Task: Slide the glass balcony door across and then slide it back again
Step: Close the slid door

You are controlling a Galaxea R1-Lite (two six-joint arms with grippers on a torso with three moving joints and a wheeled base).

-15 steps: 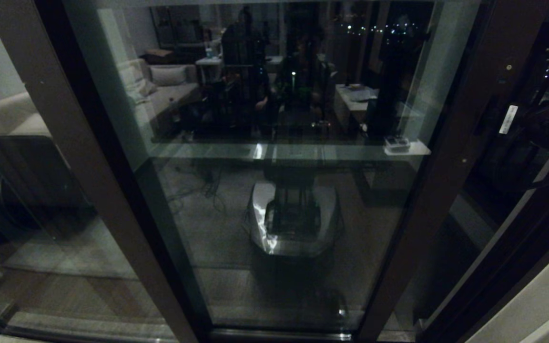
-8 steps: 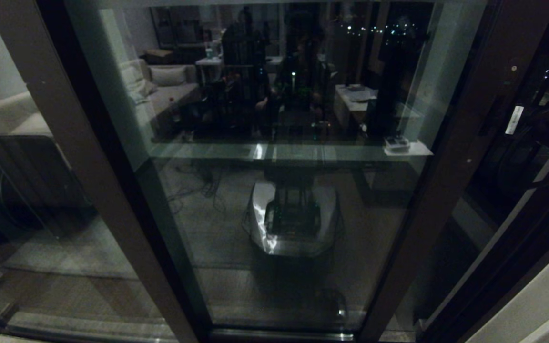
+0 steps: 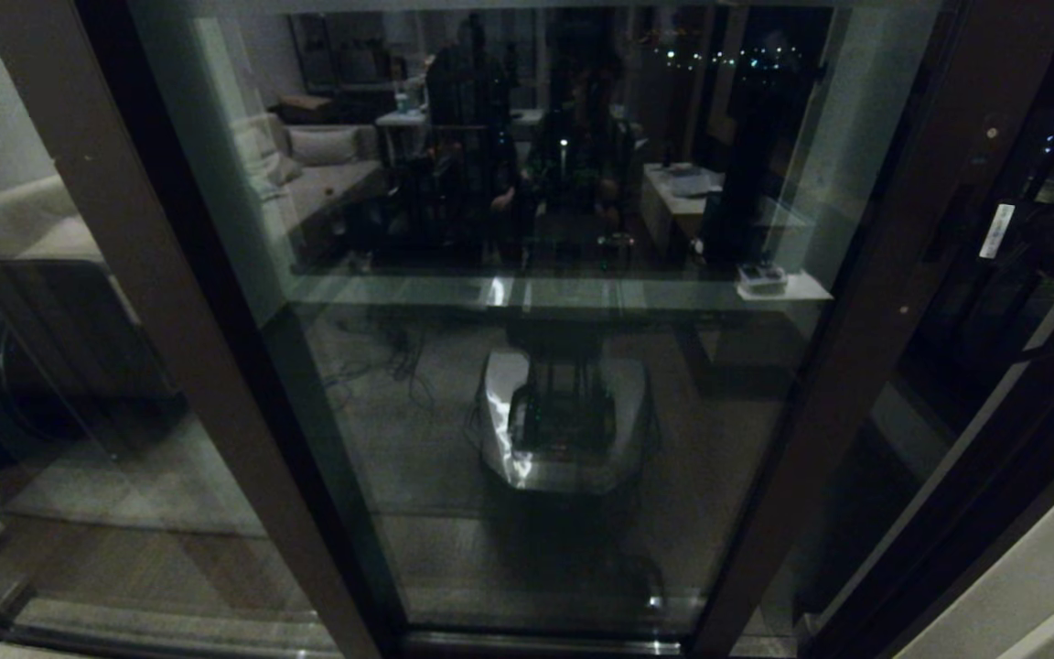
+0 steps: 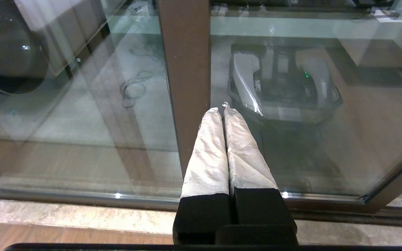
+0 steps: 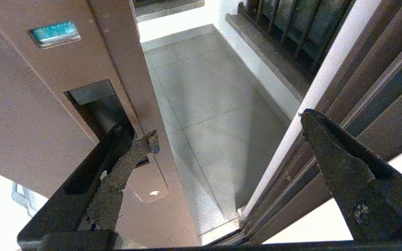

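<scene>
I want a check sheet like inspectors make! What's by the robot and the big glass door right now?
Surface: grey tiled balcony floor shows through the gap beside the door.
Job's things: tall glass balcony door in dark brown metal frame, partly slid open; recessed black slot handle in its stile.
Clutter: nothing seen.
Grippers: right tool open, one finger in the slot handle, the other toward the door jamb; left tool shut, empty, pointing at the brown frame post.
Cables: only loose ones reflected in the glass.
Surroundings: black-barred balcony railing outside; room reflections in the pane.
</scene>
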